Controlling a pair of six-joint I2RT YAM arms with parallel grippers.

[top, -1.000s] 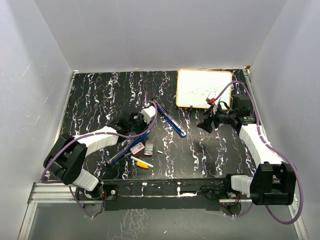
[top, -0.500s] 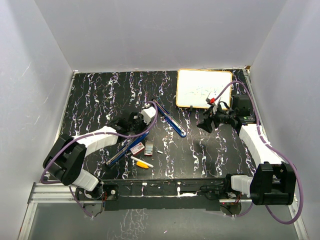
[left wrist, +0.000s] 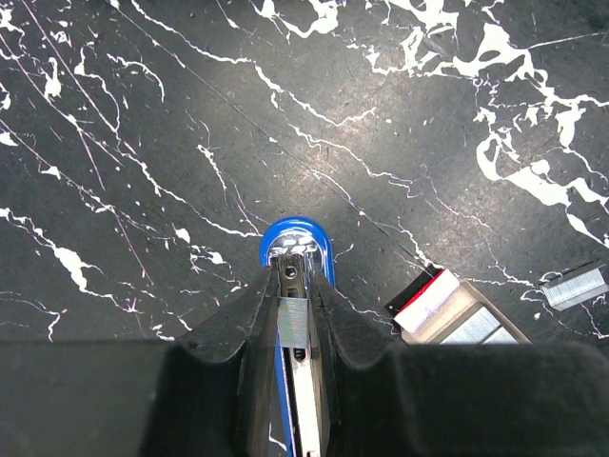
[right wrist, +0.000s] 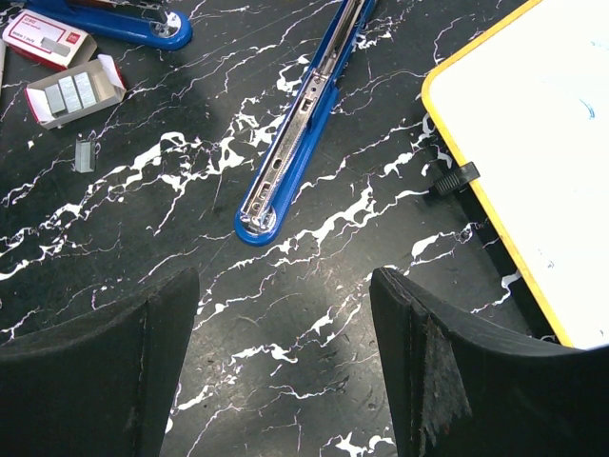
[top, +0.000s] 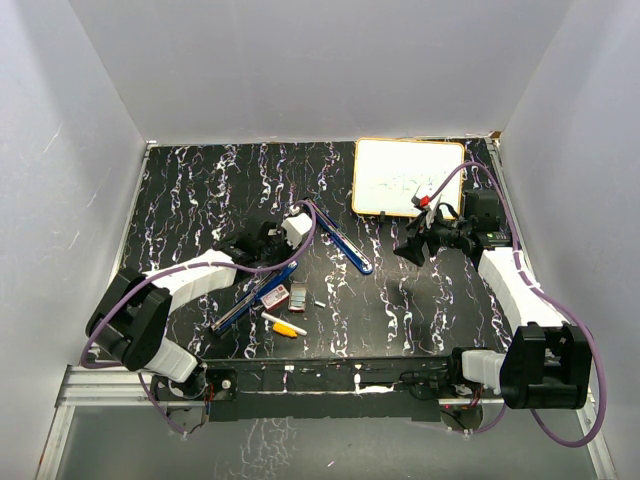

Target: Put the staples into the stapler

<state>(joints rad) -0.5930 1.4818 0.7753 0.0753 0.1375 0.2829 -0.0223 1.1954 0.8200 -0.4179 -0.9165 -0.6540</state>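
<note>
The left gripper (left wrist: pixel 293 286), clenched on a short staple strip (left wrist: pixel 294 322), sits over the open magazine of the blue stapler (left wrist: pixel 296 240), left of centre on the table (top: pixel 190 200). The staple box (left wrist: pixel 455 319) and a loose strip (left wrist: pixel 575 286) lie just right of it. The right gripper (right wrist: pixel 281 281) hangs wide open and empty near the whiteboard (right wrist: pixel 533 143). Clean loading likely means holding the strip parallel to the channel, legs down, lowering squarely, and releasing only once it is seated.

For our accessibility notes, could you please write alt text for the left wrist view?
The left gripper, shut on a staple strip, holds it over the open blue stapler. An open staple box lies to its right.
</note>
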